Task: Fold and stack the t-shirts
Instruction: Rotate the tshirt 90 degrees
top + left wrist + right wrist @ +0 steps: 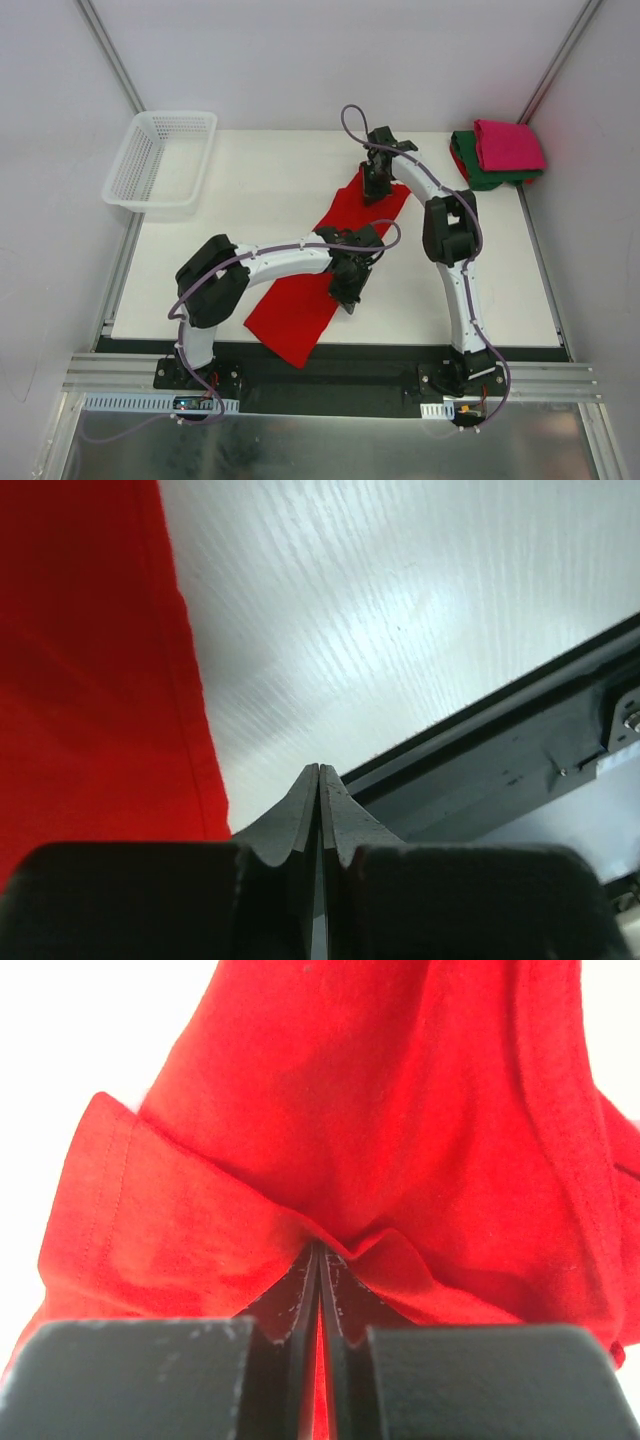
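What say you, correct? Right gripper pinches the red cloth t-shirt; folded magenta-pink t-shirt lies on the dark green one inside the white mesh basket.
No: the folded magenta-pink t-shirt lies on the dark green t-shirt at the far right corner of the table, not in the white plastic mesh basket. Top view shows it. Rest holds.

The right gripper (320, 1252) is clamped on a bunched fold of the red t-shirt (380, 1130), cloth rising above its fingertips

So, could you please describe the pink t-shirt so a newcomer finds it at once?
Start at the white table and go to its far right corner. The pink t-shirt lies folded there on top of the dark green t-shirt. It is the only magenta cloth.
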`<state>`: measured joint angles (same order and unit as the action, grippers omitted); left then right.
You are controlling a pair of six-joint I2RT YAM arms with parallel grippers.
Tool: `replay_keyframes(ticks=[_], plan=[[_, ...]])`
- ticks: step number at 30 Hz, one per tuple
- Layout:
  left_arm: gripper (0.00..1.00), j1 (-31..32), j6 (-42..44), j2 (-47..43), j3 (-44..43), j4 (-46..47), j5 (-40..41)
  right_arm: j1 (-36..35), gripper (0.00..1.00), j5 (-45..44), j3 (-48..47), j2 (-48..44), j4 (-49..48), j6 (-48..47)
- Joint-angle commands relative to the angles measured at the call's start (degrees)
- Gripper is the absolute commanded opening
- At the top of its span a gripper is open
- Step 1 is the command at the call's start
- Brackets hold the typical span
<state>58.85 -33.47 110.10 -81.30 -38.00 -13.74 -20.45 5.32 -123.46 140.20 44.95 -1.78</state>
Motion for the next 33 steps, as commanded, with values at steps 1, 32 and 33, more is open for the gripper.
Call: replay_keyframes(ticks=[1, 32, 33], plan=[[0.0, -0.49, 1.04, -6.55, -0.62, -0.94, 9.77, -0.74, 0.05, -2.49, 6.63, -5.97, -3.88, 0.81], [0.0, -14.81, 30.13, 19.18, -30.13, 19.19, -1.9, 1.55, 0.41, -13.85, 52.96, -77.61, -2.06, 8.64], [0.0, -15.34, 30.05, 20.23, -30.93, 19.19, -1.91, 1.46, 0.41, -13.93, 53.84, -78.41, -1.01, 8.64]])
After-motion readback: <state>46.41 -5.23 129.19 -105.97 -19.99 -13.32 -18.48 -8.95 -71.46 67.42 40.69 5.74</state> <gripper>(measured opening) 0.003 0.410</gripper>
